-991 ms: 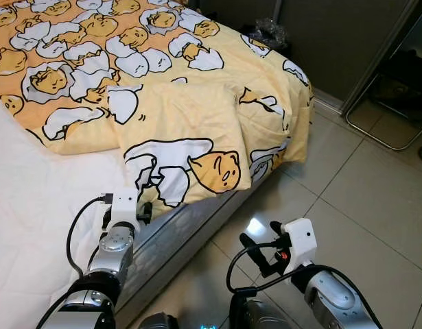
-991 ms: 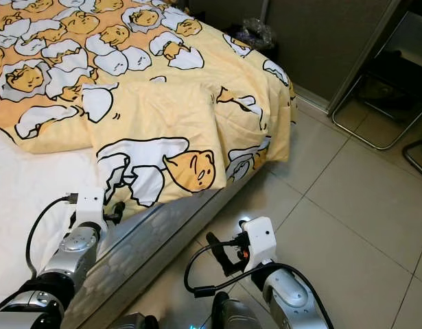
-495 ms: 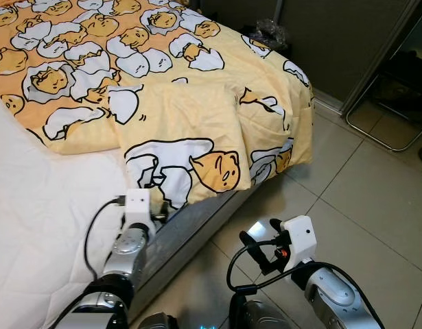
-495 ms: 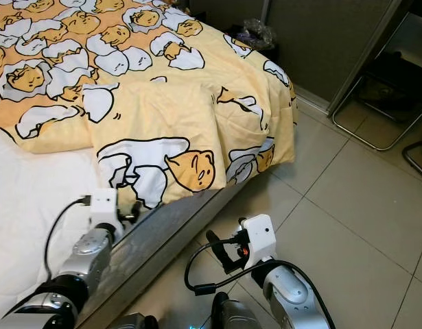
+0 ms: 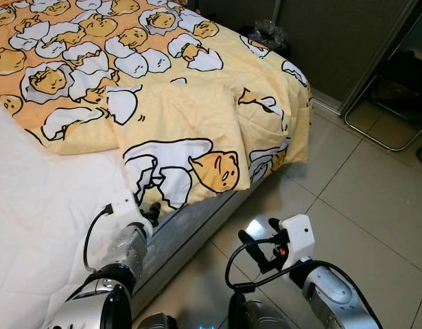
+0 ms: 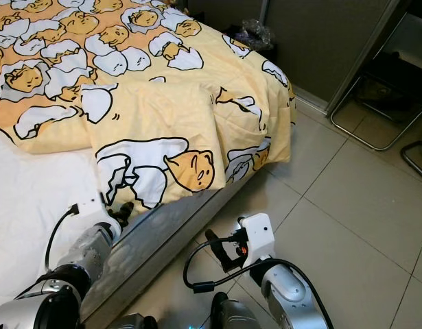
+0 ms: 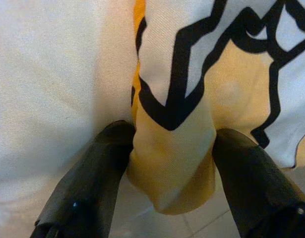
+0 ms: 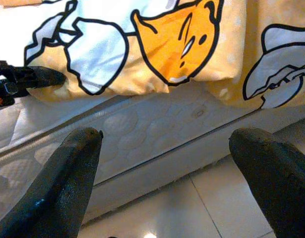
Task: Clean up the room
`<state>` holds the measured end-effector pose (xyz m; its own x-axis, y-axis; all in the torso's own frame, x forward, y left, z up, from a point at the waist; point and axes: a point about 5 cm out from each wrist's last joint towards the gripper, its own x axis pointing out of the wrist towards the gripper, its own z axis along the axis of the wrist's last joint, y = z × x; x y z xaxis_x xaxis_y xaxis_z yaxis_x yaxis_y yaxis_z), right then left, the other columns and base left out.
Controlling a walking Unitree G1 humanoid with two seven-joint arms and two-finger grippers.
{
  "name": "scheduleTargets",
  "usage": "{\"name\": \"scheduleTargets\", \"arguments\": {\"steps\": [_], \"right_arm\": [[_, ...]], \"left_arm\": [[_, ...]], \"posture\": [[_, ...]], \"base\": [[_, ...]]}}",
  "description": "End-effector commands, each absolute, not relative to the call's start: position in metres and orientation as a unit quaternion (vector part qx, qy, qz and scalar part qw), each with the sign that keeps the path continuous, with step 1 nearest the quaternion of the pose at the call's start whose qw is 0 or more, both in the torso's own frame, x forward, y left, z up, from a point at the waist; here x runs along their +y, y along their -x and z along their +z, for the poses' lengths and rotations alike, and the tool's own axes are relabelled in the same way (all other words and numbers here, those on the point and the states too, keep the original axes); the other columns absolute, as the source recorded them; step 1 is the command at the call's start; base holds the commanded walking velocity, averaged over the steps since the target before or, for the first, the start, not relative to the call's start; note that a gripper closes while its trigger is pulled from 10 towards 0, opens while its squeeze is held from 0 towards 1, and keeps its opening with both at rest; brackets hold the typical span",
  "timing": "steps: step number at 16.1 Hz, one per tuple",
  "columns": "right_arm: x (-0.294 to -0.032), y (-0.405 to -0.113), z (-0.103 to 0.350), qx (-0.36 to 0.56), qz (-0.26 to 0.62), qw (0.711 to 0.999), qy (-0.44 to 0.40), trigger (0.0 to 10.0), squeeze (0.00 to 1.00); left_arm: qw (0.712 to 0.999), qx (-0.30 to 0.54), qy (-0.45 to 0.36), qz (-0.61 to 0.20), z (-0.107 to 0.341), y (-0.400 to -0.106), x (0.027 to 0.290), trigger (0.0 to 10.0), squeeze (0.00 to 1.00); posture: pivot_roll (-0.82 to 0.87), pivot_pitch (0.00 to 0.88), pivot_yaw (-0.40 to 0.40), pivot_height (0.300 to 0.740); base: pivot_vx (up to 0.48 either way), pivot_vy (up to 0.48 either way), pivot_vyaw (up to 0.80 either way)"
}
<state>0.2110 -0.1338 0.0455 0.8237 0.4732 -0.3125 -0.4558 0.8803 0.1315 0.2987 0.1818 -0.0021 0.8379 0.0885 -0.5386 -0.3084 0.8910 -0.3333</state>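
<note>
Here the left gripper (image 7: 169, 163) has its fingers set around the blanket's (image 5: 176, 130) folded lower corner, cloth bunched between them; the head views give just the gripper at the mattress (image 5: 190, 229) edge. Blanket spreads from there toward 12 o'clock, long axis across the bed. Right gripper (image 5: 257, 247) hangs wide open above the floor tiles (image 5: 361, 205) at 5 o'clock.

Your left pincer (image 7: 169, 163) has a folded corner of the yellow blanket (image 5: 190, 130) filling the gap between its fingers (image 7: 92, 178), with the white sheet (image 5: 39, 205) pressed against one side. Your right pincer (image 8: 167, 163) has its fingers spread wide with open air between them. Ahead of it the grey mattress side (image 8: 157, 134) blocks the way, blanket draped above it. Below it, bare tiled floor (image 5: 361, 192) gives you room. A metal chair frame (image 5: 389, 103) stands well apart.
</note>
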Motion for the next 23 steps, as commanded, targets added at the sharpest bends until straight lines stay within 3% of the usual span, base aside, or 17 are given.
{"name": "scheduleTargets", "arguments": {"steps": [1, 5, 15, 21, 23], "right_arm": [[-0.136, -0.211, 0.044, 0.177, 0.238, 0.955, -0.025, 10.0, 0.00], [-0.138, -0.209, 0.044, 0.178, 0.240, 0.954, -0.023, 10.0, 0.00], [-0.137, -0.211, 0.042, 0.179, 0.243, 0.953, -0.021, 10.0, 0.00], [-0.137, -0.212, 0.042, 0.179, 0.246, 0.952, -0.018, 10.0, 0.00], [-0.136, -0.213, 0.042, 0.178, 0.248, 0.952, -0.018, 10.0, 0.00]], "left_arm": [[0.922, 0.281, 0.240, 0.116, -0.010, -0.292, 0.184, 0.0, 0.00], [0.919, 0.275, 0.263, 0.108, -0.010, -0.291, 0.184, 0.0, 0.00], [0.932, 0.294, 0.202, 0.066, -0.027, -0.269, 0.190, 0.0, 0.00], [0.934, 0.328, 0.139, -0.008, -0.046, -0.238, 0.192, 0.0, 0.00], [0.932, 0.340, 0.103, -0.071, -0.054, -0.223, 0.183, 0.0, 0.00]], "posture": [[-0.16, 0.142, -0.005, 0.740], [-0.16, 0.143, -0.009, 0.740], [-0.14, 0.139, -0.004, 0.740], [-0.13, 0.138, -0.002, 0.740], [-0.13, 0.136, 0.002, 0.740]], "base": [[0.000, 0.000, 0.00], [0.000, 0.000, 0.00], [0.000, 0.000, 0.00], [0.000, 0.000, 0.00], [0.000, 0.000, 0.00]]}}
